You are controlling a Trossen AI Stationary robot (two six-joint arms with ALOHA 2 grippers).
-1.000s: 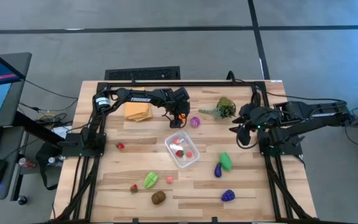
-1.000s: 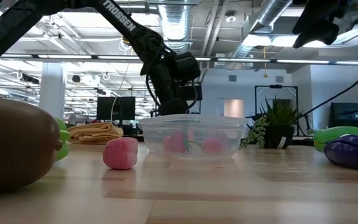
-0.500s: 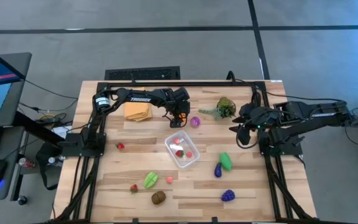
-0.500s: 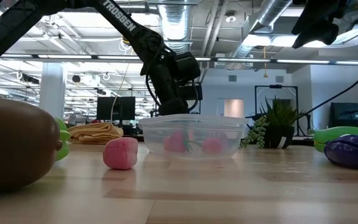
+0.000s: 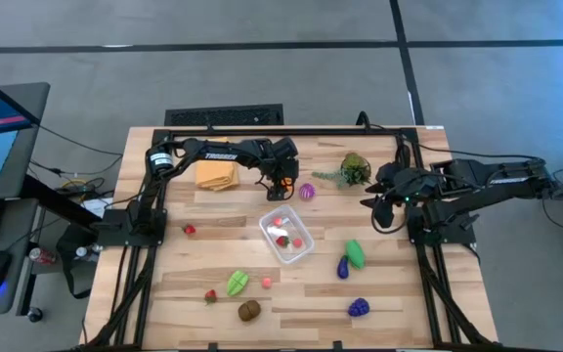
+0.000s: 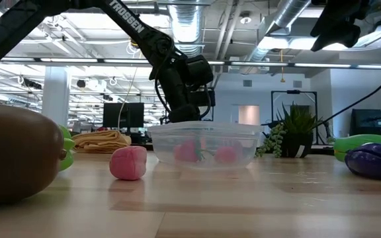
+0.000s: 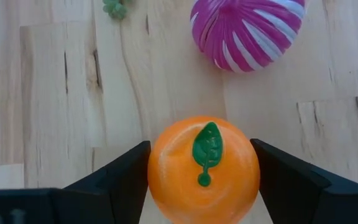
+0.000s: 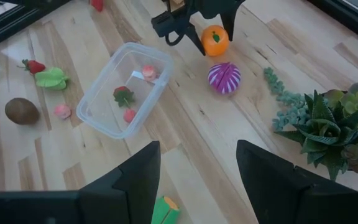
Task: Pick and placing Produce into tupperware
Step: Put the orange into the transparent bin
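The orange toy fruit with a green leaf (image 7: 204, 165) sits between the fingers of my left gripper (image 5: 282, 182) near the far middle of the table, beside a purple-and-white striped piece (image 5: 307, 192). The clear tupperware (image 5: 286, 236) stands just nearer, flat on its base, with a few red and pink pieces inside. More produce lies on the near half of the table: a green piece (image 5: 237, 284), a brown one (image 5: 249, 310), a purple one (image 5: 343, 267). My right gripper (image 5: 379, 210) hovers open above the table's right side, touching nothing. My left gripper has the orange fruit pinched between its two fingers (image 7: 126, 177), one on each side of its round body (image 7: 160, 168). The fingers come down from above, and the leaf on top faces the wrist camera. Whether the fruit is off the table, I cannot tell.
A folded orange-yellow cloth (image 5: 218, 174) lies to the left of my left gripper, and a leafy plant sprig (image 5: 352, 168) lies at the far right. Small pieces are scattered near the table's near edge, among them red ones (image 5: 190, 230) and blue-purple grapes (image 5: 359, 307).
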